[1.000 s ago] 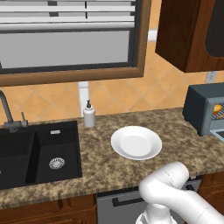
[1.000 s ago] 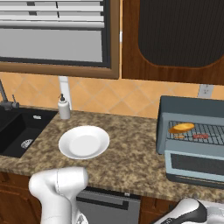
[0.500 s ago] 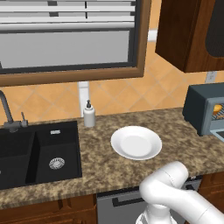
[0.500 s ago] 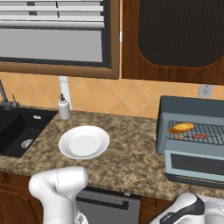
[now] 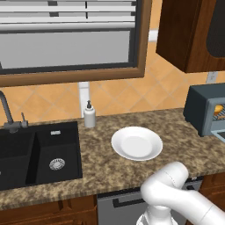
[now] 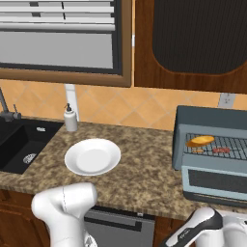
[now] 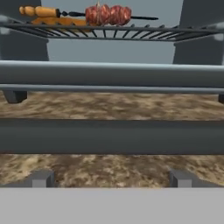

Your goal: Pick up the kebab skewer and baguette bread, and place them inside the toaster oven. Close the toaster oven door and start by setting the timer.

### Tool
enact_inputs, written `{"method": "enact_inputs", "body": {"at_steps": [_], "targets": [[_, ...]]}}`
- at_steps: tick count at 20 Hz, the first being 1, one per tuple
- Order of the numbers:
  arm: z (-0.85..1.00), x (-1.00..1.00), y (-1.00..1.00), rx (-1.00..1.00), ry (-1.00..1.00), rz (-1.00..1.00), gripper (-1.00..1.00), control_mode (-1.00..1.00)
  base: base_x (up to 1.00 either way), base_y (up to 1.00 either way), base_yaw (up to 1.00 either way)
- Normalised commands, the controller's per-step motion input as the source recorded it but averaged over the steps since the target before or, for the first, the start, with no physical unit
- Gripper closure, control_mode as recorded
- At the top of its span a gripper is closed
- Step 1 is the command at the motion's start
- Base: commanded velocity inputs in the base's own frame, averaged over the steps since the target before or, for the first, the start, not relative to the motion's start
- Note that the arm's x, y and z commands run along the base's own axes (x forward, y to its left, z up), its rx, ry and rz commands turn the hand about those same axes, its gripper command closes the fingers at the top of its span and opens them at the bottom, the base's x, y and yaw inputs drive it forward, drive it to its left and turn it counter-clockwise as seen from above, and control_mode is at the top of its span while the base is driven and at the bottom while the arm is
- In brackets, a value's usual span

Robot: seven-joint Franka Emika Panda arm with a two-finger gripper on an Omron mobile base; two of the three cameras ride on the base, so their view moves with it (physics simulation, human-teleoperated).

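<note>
Two foods lie on the wire rack [image 6: 226,144] inside the oven [image 6: 212,125]: the baguette [image 6: 200,141] toward its left side and the skewer [image 6: 221,150] just right of it, meat chunks showing red. In the hand view the skewer [image 7: 107,15] lies across the rack with the baguette [image 7: 57,20] behind and to its left. The door [image 6: 214,181] hangs open, folded down in front of the oven over the counter [image 6: 140,169]. The gripper [image 7: 111,178] sits low in front of the door, its fingers [image 7: 41,178] spread wide apart and holding nothing, granite visible between them. A white plate [image 5: 136,143] rests bare on the counter, with a soap bottle [image 5: 89,114] behind it and a black sink [image 5: 39,154] to the left.
</note>
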Motion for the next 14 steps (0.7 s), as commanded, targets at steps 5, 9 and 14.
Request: {"method": "enact_inputs", "body": {"at_steps": [5,9,14], "targets": [[-0.04,0.24,0.0,0.0,0.0,0.0,-1.0,-1.0,0.0,0.0,0.0],[0.0,0.21,0.0,0.0,0.0,0.0,-1.0,-1.0,0.0,0.0,0.0],[0.13,0.16,0.0,0.0,0.0,0.0,-1.0,-1.0,0.0,0.0,0.0]]}}
